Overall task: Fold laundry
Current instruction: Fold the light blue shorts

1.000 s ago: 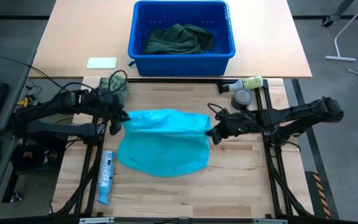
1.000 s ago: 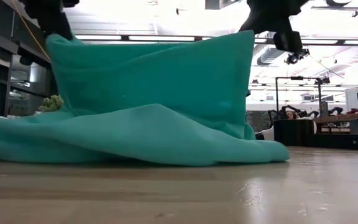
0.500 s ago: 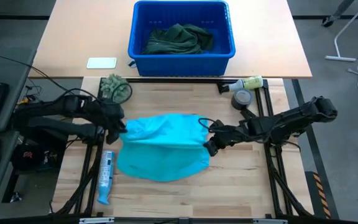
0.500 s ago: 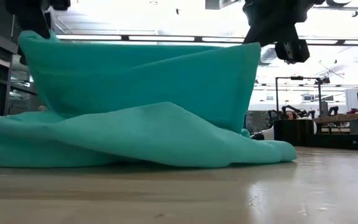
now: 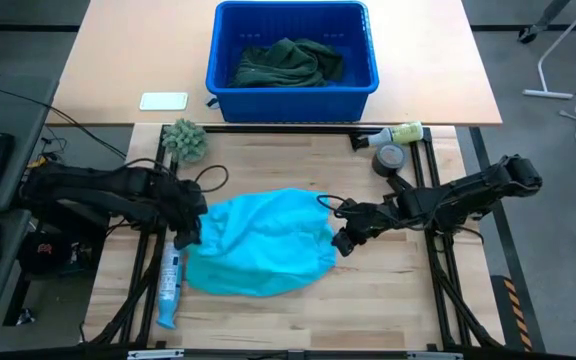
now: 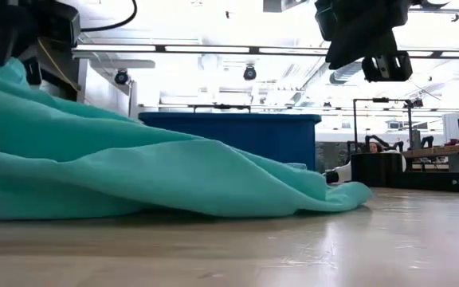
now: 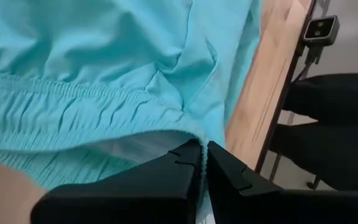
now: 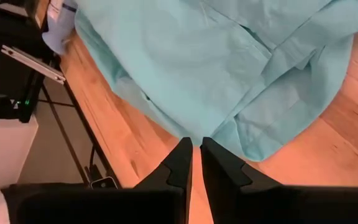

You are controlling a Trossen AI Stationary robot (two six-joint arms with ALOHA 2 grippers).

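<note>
The left gripper (image 5: 190,228) sits at the shorts' 9 o'clock edge, jaws pinched tight on a sliver of the elastic waistband, as the left wrist view shows. The shorts lie crumpled mid-table, a turquoise heap with its far side low and flat on the wood. It looks thin, light and limp: it drapes in loose folds, holds no shape of its own, and will likely sag wherever it is not held. The fabric seems smooth, so a shallow pinch could slip; the gathered waistband (image 7: 73,99) is thicker and should give a surer bite than a single layer. Corners or the waistband ends look like the best places to take hold for a fold.

The right gripper (image 5: 342,243) hovers at the shorts' 3 o'clock edge, jaws nearly together with only a narrow gap and no cloth between them. Dark green laundry (image 5: 286,62) sits in the bin (image 5: 218,50) at 12 o'clock.
</note>
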